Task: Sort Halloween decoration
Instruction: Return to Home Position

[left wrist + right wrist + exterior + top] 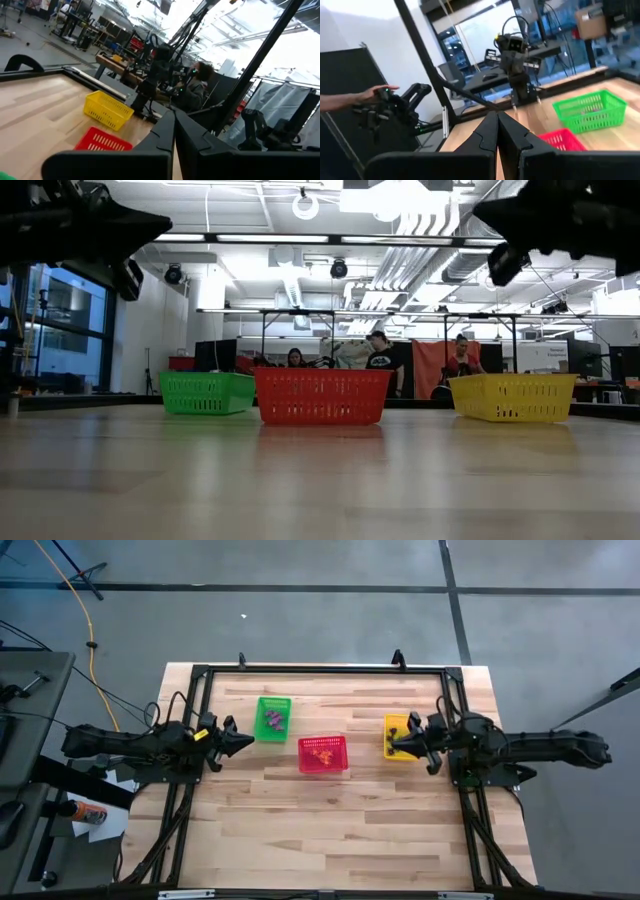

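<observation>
Purple trinkets (275, 720) in green basket (262, 703) just ahead of left gripper (243, 743); orange trinkets (322, 753) in red basket (305, 768) between grippers; black trinkets (398, 728) in yellow basket (390, 718) under right gripper (394, 746). Fingers pressed together, empty. Retract high, clear of rims.

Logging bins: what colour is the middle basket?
The middle basket is red; low view shows it best.

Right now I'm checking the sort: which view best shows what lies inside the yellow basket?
The high view: straight down into the yellow basket, dark trinkets visible. Low view shows only its mesh wall; left wrist, its outside; right wrist misses it.
</observation>
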`<state>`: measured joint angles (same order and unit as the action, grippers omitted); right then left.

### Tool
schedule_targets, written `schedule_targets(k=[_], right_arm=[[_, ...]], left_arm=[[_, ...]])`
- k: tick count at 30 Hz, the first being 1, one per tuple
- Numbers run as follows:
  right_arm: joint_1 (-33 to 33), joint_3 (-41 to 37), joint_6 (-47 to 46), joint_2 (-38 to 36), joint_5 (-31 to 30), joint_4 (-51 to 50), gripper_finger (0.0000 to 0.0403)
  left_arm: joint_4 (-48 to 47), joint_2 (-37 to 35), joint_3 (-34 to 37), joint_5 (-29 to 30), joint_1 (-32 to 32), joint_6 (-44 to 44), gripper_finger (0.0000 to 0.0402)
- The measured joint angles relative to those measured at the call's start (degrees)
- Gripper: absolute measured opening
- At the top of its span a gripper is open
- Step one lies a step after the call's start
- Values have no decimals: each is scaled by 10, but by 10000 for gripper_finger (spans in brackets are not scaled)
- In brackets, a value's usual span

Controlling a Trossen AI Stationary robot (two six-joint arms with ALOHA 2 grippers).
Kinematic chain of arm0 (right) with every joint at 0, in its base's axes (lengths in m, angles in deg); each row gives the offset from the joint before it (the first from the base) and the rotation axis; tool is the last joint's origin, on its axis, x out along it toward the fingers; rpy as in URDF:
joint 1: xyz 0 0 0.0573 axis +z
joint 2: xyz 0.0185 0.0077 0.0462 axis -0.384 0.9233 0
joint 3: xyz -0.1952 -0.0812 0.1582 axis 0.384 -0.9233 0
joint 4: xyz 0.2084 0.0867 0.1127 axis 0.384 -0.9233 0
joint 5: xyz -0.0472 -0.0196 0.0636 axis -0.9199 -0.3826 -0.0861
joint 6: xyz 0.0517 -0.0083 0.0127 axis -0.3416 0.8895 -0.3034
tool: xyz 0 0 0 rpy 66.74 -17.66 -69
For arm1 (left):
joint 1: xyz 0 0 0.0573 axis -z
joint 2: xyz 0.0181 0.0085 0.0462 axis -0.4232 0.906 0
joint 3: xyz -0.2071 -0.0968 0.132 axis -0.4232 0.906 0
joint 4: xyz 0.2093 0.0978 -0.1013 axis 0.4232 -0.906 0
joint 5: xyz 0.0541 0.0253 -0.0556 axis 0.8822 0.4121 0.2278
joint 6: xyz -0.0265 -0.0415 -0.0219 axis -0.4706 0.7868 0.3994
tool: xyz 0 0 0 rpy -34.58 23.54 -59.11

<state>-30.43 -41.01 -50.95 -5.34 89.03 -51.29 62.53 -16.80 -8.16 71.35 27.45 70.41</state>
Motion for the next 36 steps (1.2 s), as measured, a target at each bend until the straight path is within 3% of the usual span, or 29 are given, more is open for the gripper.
schedule_targets(k=[10,21,27,29,36], right_arm=[[-11,-79,7,-21,45,45,0],[-11,-79,20,-19,31,-34,0],[-9,-79,20,-20,29,-88,0],[-3,-79,20,-44,28,-127,0],[12,-78,20,-208,28,-274,0]], left_arm=[[0,0,0,0,0,0,0],[-23,-1,0,-1,0,0,0],[-147,-86,0,-1,0,0,0],[-223,-126,0,-4,-2,0,0],[-228,-130,-1,-37,1,4,0]])
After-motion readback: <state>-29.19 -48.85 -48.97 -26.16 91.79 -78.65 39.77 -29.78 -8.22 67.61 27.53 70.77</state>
